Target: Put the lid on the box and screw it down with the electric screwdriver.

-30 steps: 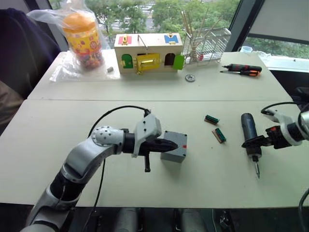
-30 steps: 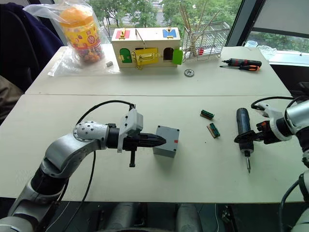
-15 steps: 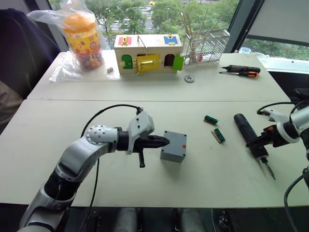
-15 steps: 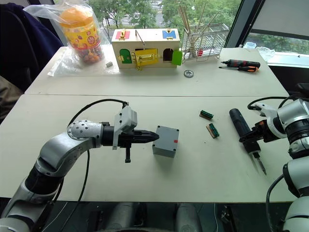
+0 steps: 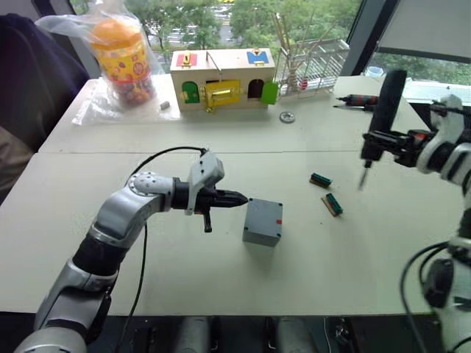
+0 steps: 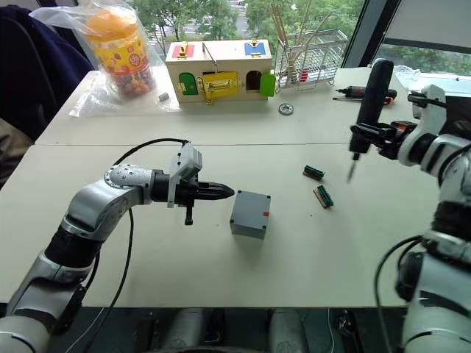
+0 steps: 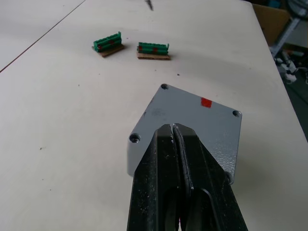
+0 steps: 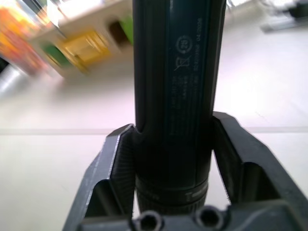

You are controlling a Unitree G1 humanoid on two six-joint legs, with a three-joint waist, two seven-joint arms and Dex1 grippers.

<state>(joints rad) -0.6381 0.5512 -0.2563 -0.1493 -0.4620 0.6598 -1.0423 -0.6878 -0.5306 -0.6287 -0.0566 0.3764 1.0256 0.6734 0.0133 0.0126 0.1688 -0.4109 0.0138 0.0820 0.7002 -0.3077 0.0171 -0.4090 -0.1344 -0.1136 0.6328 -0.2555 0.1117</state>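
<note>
Weight sits in the electric screwdriver (image 5: 379,110), rigid and smooth (probably slippery); right gripper (image 8: 173,159) clamps its lower barrel, a sound hold. Left gripper (image 7: 174,137), fingers together, hovers beside the lid (image 7: 192,125).

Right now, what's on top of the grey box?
The lid sits on the box, with a red mark and corner screw holes showing. The box's inside is covered.

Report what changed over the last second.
The right gripper lifted the electric screwdriver off the table and stood it nearly upright, bit down, over the far right. The left gripper, shut, drew back slightly from the box. Box and lid stayed put.
</note>
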